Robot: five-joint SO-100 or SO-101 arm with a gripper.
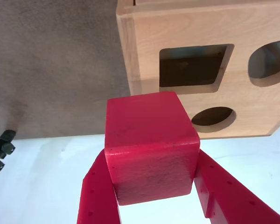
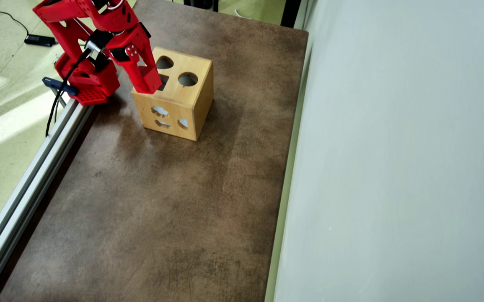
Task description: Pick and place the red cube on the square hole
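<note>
My red gripper is shut on the red cube, with one finger on each side of it. In the wrist view the cube hangs in front of the wooden shape-sorter box, just short of its square hole. A round hole and a larger curved hole lie beside it. In the overhead view the gripper is over the near-left part of the box top; the cube and the square hole are mostly hidden under it.
The box stands on a brown mat. An aluminium rail runs along the mat's left edge, and the red arm base is clamped there. A pale wall or panel borders the right. Black cable shows at left.
</note>
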